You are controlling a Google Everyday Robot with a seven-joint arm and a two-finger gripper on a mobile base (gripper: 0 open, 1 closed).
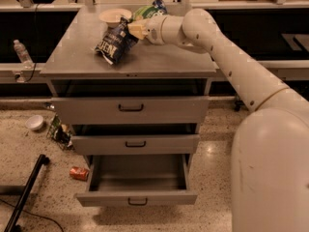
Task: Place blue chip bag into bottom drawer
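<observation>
Warm, dim light falls from above, brightest on the pale arm (231,66) and on the gripper (133,30) pinching the blue chip bag (114,43) over the cabinet top (164,59). Deep shadow sits beneath that top and dims the open bottom drawer (137,172).

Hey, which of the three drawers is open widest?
The bottom drawer, pulled far out with its tray showing. The gripper is up top, holding the chip bag.
</observation>
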